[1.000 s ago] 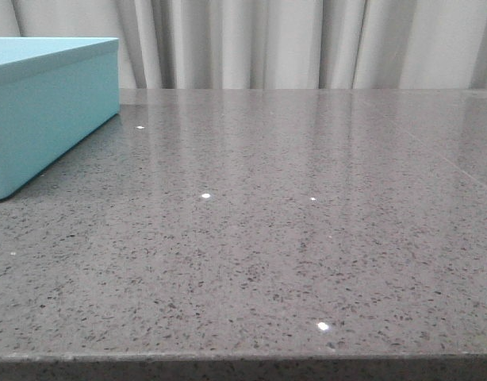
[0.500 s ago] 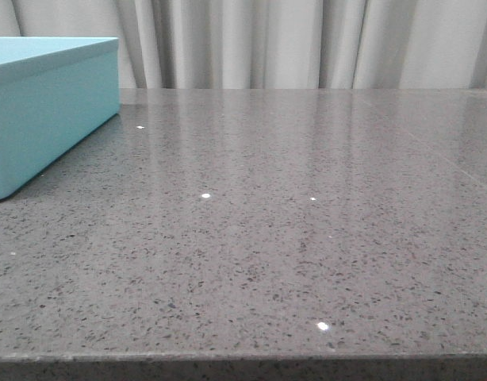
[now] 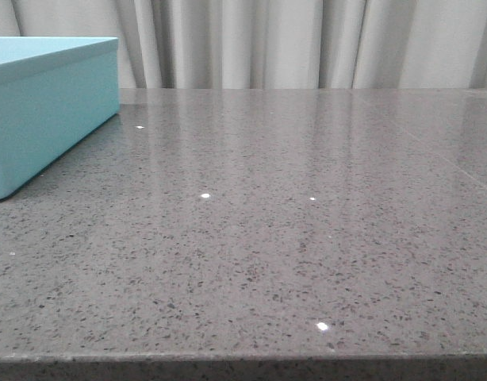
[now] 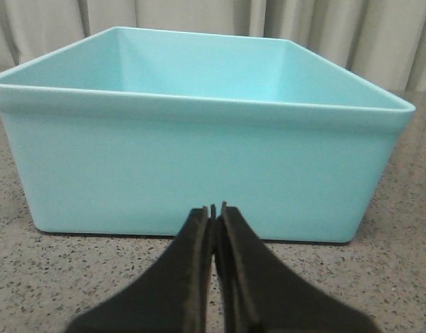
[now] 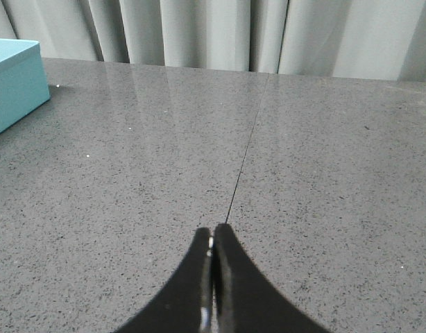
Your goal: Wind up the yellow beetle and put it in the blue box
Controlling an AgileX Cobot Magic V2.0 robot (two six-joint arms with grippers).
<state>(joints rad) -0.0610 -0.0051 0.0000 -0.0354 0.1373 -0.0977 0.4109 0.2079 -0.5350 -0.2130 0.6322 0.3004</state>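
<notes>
From the front, the blue box stands at the far left of the grey speckled worktop; it is a pale turquoise, smooth and matt, with straight walls and a softly rounded lower corner; the stone beside it is polished enough to catch small glints of light and the faint stripes of the pleated curtain behind; no yellow beetle lies anywhere on the slab stretching away from the box.

Through the left wrist camera, the box is seen broadside, its rolled rim running around an open top; only the upper inner walls show, the floor of it is hidden behind the near wall, so I cannot tell whether the beetle sits inside. The left gripper is low, just short of that near wall, its dark tapered fingers pressed together with nothing between them.

Through the right wrist camera, the right gripper hangs over bare stone well away from the box, above a thin seam in the slab; its fingers are likewise closed on nothing.

To my eye this fits either the toy not yet brought within reach or the toy already resting in the box; the pictures do not settle which, so I would not name a next move.
</notes>
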